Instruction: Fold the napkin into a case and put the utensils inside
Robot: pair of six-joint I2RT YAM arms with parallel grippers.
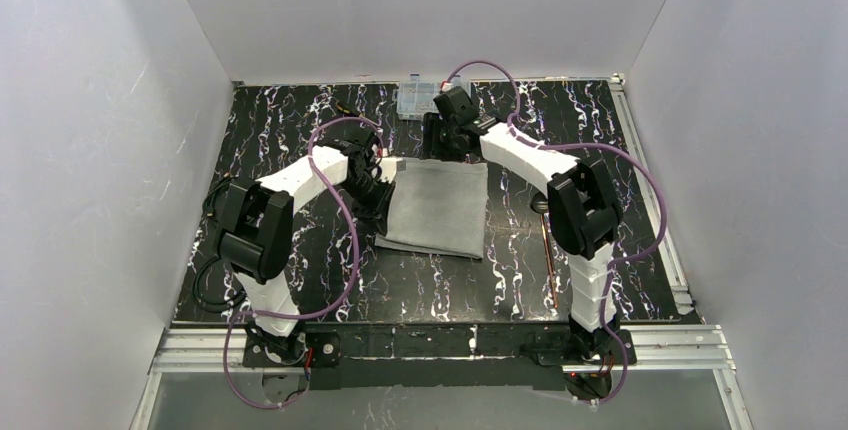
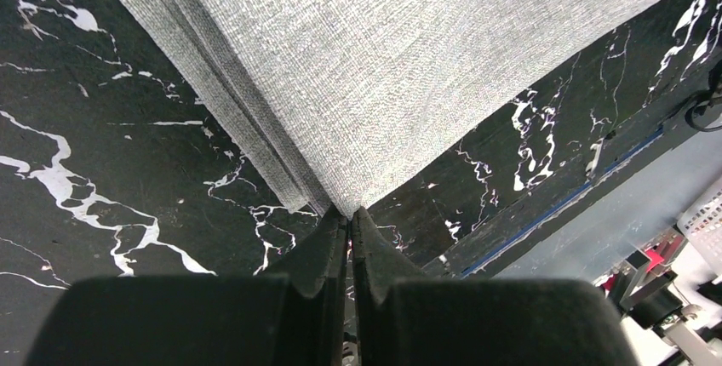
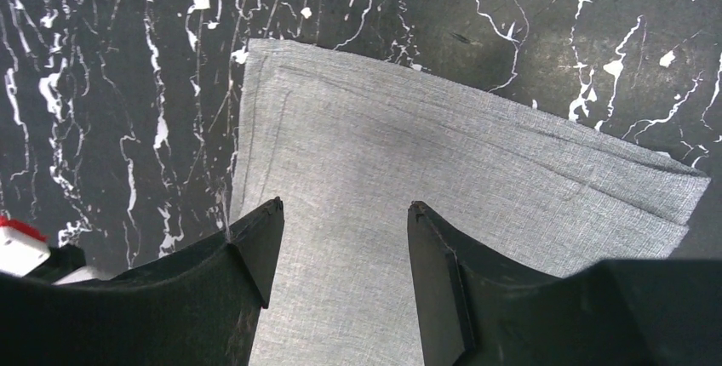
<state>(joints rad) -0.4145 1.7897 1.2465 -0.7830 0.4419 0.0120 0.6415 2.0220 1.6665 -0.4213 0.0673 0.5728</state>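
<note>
Top view: the napkin lies folded at centre, a clear box beyond it, the utensils partly hidden beneath the right arm. Left wrist: the left gripper clamps a napkin corner. Right wrist: the right gripper hangs, jaws apart, above the cloth.

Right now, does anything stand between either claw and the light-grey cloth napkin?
Nothing visible does. The left claw is shut on a corner of the light-grey cloth napkin. The open right claw hangs over the napkin's bare top surface, with nothing lying between them.
</note>
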